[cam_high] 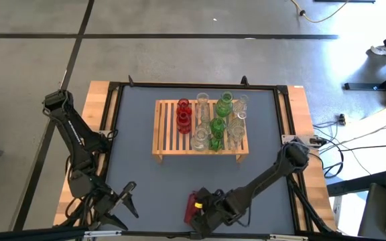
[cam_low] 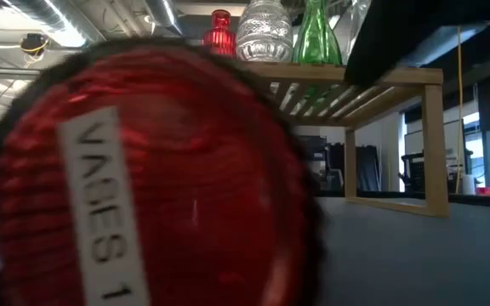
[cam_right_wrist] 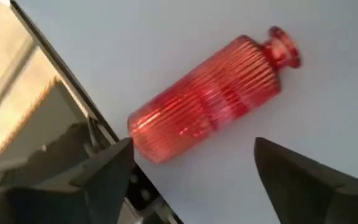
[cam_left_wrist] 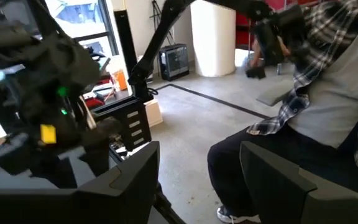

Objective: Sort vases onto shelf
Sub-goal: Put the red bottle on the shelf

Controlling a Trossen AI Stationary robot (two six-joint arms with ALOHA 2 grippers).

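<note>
A: Where is the red vase (cam_right_wrist: 213, 99) now?

B: It lies on its side on the grey bench (cam_high: 139, 167), at about six o'clock from the shelf (cam_high: 201, 127) and near the front edge, right against the low camera, whose view it fills. It probably tipped there.

A: And the right gripper (cam_right_wrist: 194, 165)?

B: It hangs just over the vase, fingers spread to either side of the body and not touching the glass. It looks lined up to grasp it.

A: The shelf?

B: It already carries red, clear and green vases (cam_high: 218, 120) standing in rows by colour, so this one likely belongs with the reds.

A: The left gripper (cam_high: 122, 201)?

B: Parked at about eight o'clock, fingers apart, holding nothing.
</note>
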